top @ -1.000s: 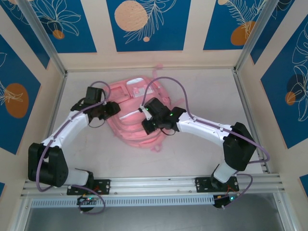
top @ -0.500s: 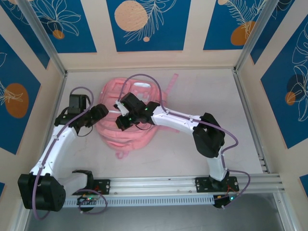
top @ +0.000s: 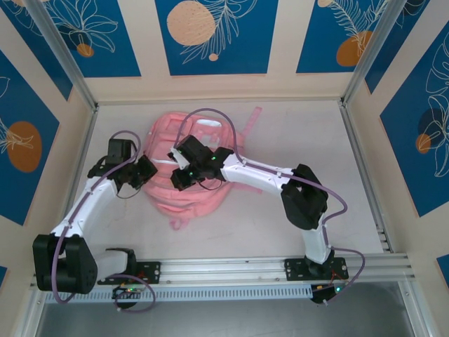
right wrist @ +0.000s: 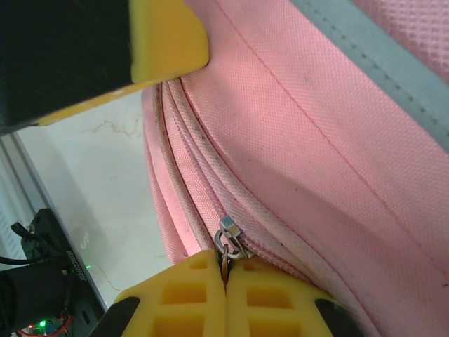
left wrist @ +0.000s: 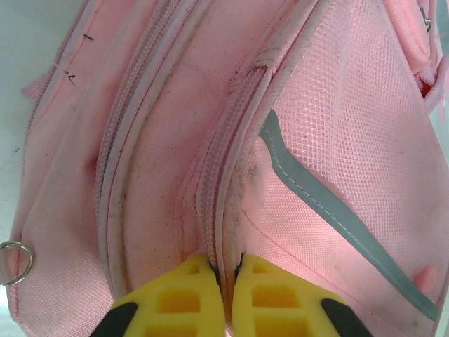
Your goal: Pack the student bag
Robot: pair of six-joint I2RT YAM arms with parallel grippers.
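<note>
Student bag [top: 200,202] is lying flat on your desk [top: 302,140], left of center and toward the back, with both of your arms reaching in over it. Your left fingers [top: 146,172] are pressing in at the bag's left edge. In the left wrist view they are clenching on a raised zipper seam [left wrist: 223,210], their yellow pads [left wrist: 189,295] coming together with just that ridge of pink fabric between them. A small metal ring [left wrist: 14,261] is hanging at the bag's edge to the left of them, and a grey strip [left wrist: 316,200] is running across the mesh panel to their right. Your right fingers [top: 177,182] are sitting on top of the bag, near the left ones. They are grasping a metal zipper pull [right wrist: 226,237], pinching it between closed pads right where the zipper track is curving along the bag's side.
</note>
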